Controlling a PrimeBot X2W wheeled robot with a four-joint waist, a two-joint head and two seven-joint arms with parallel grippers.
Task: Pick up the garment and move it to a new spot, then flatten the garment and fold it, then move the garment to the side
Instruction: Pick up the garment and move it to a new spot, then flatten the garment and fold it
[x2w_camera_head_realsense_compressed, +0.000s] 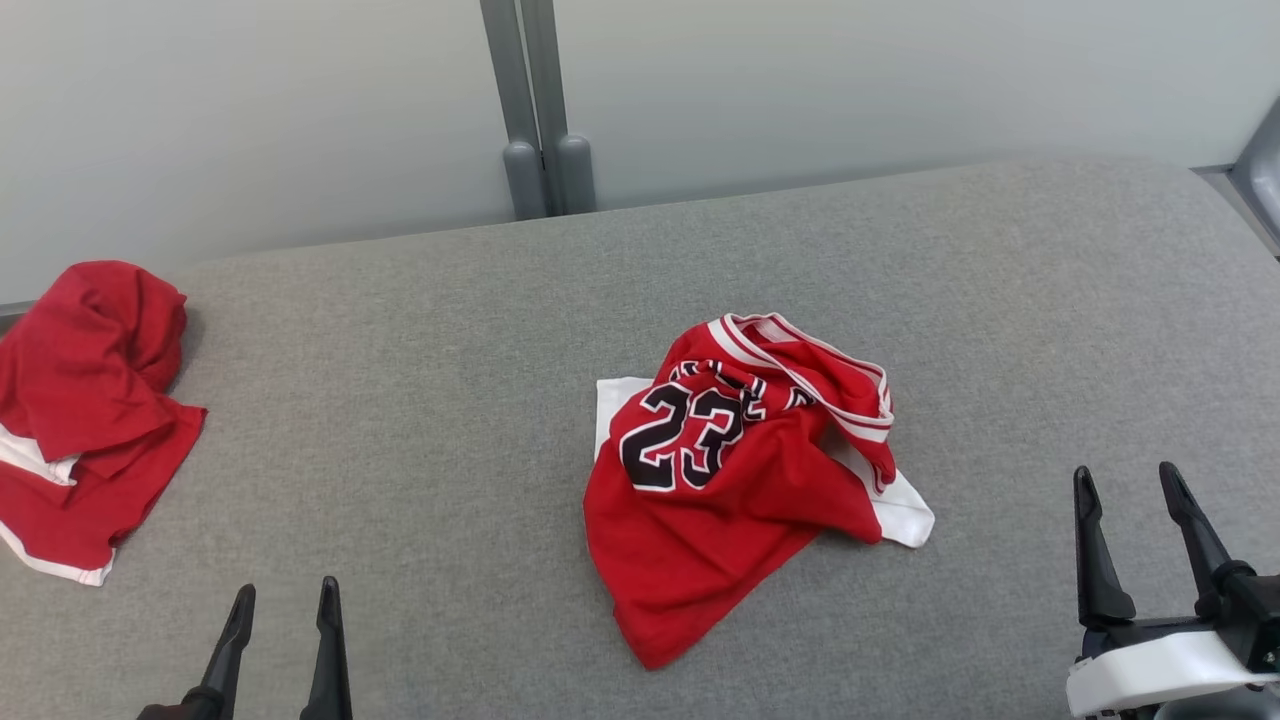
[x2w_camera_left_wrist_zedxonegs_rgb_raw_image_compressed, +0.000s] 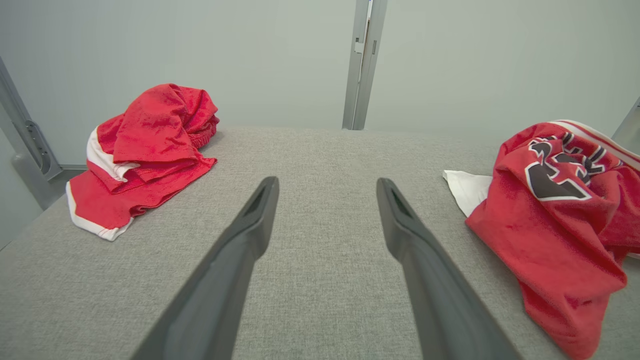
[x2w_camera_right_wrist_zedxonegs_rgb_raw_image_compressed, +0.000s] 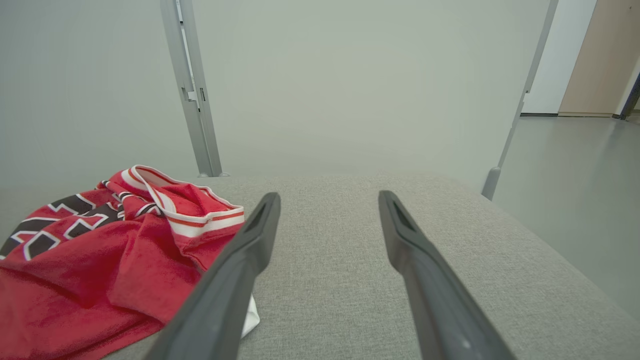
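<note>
Jersey: red jersey with number 23, bunched in a heap mid-table, collar band twisted on top.
White patch: white cloth pokes out under the heap on two sides; part of the jersey or a separate piece, cannot tell.
Table: grey fabric table, bare around the heap.
Other pile: red shorts with white trim, crumpled at the table's far left edge, well apart from the jersey.
Left gripper: left gripper spread wide, nothing between the fingers, over bare table.
Right gripper: right gripper also spread, empty, near the jersey's right side, not touching.
Done: likely the move to a new spot; jersey lies free.
Left: flattening, folding and the move aside, none begun.
</note>
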